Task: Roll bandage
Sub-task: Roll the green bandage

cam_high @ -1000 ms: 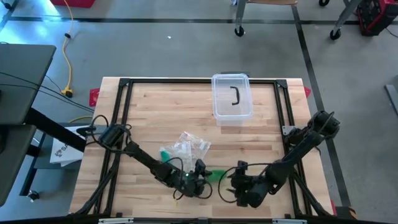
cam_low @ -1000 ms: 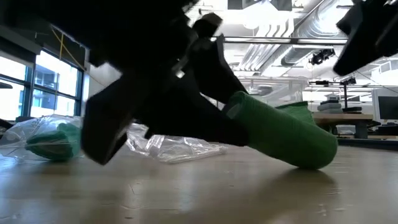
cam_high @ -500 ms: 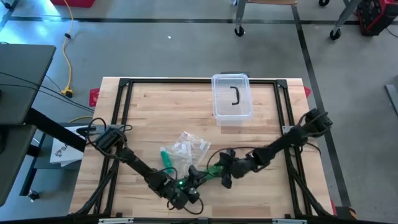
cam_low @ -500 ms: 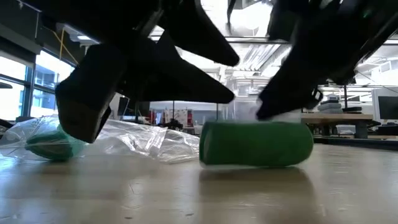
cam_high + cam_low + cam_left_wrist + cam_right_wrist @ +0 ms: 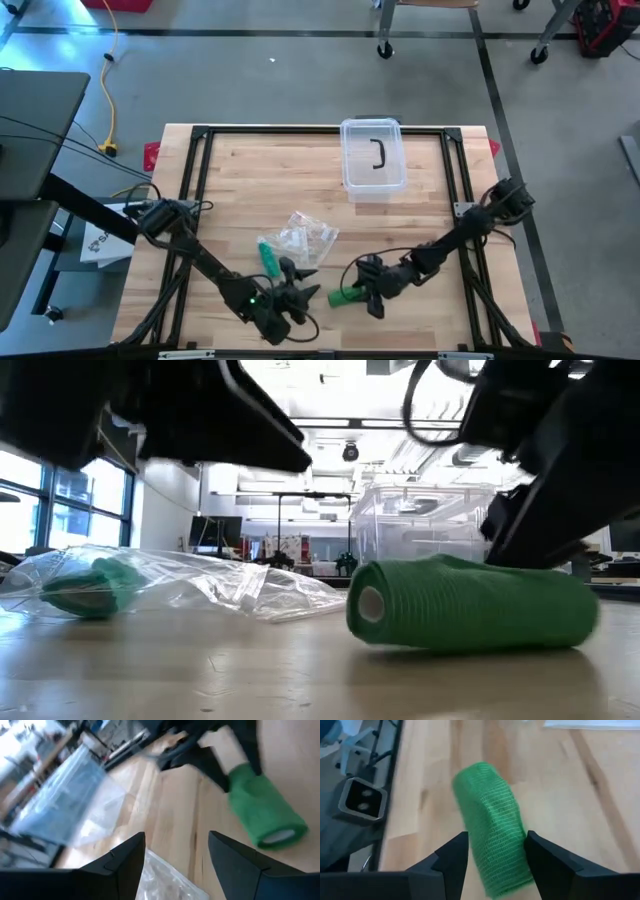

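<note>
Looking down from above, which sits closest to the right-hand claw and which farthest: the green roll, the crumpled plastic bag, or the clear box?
Seen from above, from the right gripper:
1. Green roll: right at its jaws, near the table's front edge.
2. Plastic bag: farther back and to the left, mid-table.
3. Clear box: farthest, at the table's back edge.
</note>
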Controlling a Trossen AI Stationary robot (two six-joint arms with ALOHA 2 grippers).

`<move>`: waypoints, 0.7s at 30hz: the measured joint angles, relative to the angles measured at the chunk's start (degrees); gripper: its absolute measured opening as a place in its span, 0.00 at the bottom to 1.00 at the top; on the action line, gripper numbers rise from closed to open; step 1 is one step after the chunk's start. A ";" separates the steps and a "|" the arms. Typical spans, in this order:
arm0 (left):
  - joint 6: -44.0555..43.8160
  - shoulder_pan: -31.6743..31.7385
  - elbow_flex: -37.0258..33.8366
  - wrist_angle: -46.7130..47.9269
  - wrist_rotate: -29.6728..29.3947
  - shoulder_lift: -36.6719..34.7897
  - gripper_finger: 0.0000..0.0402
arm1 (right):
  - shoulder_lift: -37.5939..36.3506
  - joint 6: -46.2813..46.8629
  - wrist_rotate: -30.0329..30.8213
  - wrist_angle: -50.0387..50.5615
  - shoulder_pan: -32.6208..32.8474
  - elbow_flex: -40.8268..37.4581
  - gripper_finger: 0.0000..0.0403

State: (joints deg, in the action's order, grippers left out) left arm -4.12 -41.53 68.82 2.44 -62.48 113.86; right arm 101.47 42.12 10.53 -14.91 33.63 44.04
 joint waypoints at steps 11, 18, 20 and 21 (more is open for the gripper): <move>-28.75 10.99 0.00 15.31 22.33 -10.91 0.53 | -0.89 -3.63 11.01 7.73 4.98 9.15 0.46; -31.24 19.61 -0.69 22.55 37.32 -9.37 0.53 | 4.91 -5.14 11.75 7.73 3.11 10.53 0.46; -34.30 19.93 -0.74 27.27 40.34 -9.33 0.53 | 5.90 -2.98 10.80 10.78 2.98 10.38 0.46; -36.28 19.58 -0.71 29.69 40.81 -9.35 0.53 | 6.00 -1.37 10.91 11.74 3.07 10.44 0.46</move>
State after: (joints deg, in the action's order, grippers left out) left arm -40.40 -21.95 68.10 32.13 -21.66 104.51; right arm 107.47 40.75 21.44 -3.17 36.70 54.48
